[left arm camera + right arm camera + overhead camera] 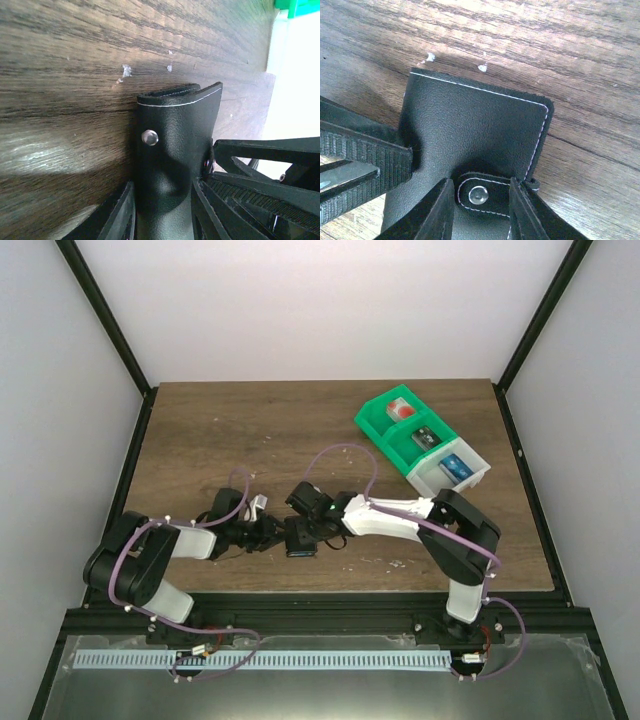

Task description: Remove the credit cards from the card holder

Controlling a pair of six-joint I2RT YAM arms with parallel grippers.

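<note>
The card holder (pixel 470 120) is black grained leather with white stitching, held just above the wood near the table's front edge (pixel 300 540). My left gripper (pixel 163 190) is shut on it, one finger pressed to each face, with a metal snap stud (pixel 149 137) on the side facing the camera. My right gripper (pixel 480 187) comes from the opposite side, its fingers closing around the small snap tab (pixel 485 197) at the holder's edge. The left gripper's ribbed pad (pixel 370 162) shows in the right wrist view, pressing the leather. The credit cards are hidden inside.
A green-and-white compartment bin (pixel 420 445) with small items stands at the back right. White crumbs (pixel 482 67) lie on the wood just past the holder. Both arms meet at the table's front centre, cables looping above them.
</note>
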